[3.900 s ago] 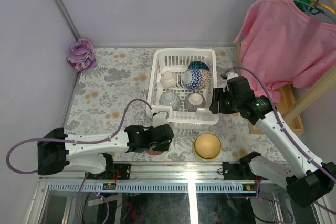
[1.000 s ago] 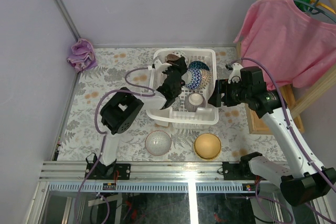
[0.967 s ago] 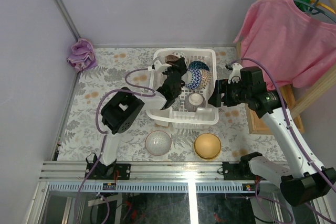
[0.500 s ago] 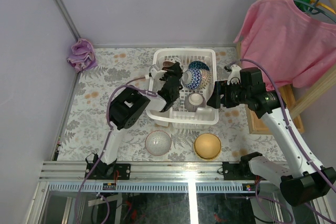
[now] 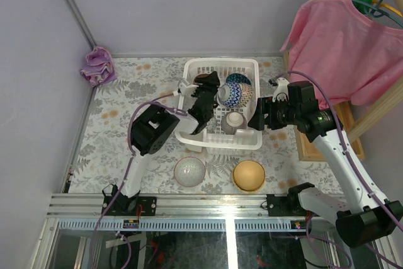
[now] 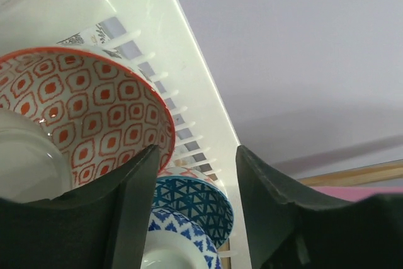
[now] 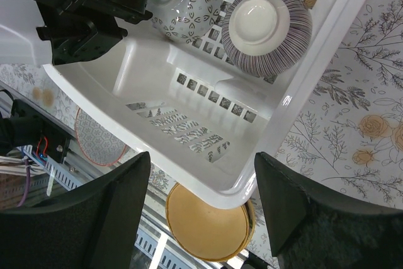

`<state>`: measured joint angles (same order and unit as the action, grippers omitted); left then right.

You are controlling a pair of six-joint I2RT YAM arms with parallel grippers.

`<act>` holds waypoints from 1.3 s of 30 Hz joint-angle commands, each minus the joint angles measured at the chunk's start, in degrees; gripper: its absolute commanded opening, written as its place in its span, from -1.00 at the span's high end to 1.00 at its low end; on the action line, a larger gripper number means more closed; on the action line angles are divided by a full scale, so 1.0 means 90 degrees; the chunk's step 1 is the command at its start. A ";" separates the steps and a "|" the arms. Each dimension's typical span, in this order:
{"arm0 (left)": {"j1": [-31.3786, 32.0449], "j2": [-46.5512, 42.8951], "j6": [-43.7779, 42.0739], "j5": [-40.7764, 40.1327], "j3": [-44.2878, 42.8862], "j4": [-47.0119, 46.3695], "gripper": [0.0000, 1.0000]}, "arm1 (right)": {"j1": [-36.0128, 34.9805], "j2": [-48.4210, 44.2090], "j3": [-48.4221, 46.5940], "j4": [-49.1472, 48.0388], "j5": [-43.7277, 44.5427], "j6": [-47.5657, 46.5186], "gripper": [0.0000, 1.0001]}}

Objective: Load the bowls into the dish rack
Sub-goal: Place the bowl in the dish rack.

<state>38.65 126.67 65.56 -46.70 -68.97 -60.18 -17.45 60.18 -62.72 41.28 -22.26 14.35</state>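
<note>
Bowls in dish rack, left tool spread

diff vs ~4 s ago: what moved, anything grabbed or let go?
The left gripper swung from the near edge of the table into the dish rack, then opened its jaws, leaving the red-patterned bowl in the far left part. The right gripper barely shifted, jaws open beside the rack. The tan bowl and pale netted bowl stayed on the table.

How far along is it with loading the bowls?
Done: the dish rack holds several, including the blue bowl. In hand: nothing; the left tool is open by the red-patterned bowl in the rack. Left: a pale bowl and a tan bowl on the table.
</note>
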 commanded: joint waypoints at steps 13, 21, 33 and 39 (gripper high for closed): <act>-0.0078 -0.2302 -0.1456 0.2117 0.0852 -0.0502 -0.24 | 0.0037 -0.0125 -0.0739 0.0541 0.0063 -0.0111 -0.52; 0.0013 -0.4877 -0.2066 0.3426 0.1326 0.3839 -0.25 | 0.0036 -0.0276 -0.1054 0.0792 0.0193 -0.0001 -0.54; 0.0806 -0.7400 -0.2273 0.4258 0.1885 0.9122 -0.29 | 0.0035 -0.0641 -0.0968 0.1029 0.0288 0.0273 -0.55; 0.1897 -0.7716 -0.1799 0.3945 0.2355 0.9919 -0.29 | 0.0040 -0.0748 -0.0908 0.1052 0.0132 0.0475 -0.55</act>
<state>50.74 58.00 46.94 -10.02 -49.89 20.80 -17.45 54.46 -69.80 49.76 -20.10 16.40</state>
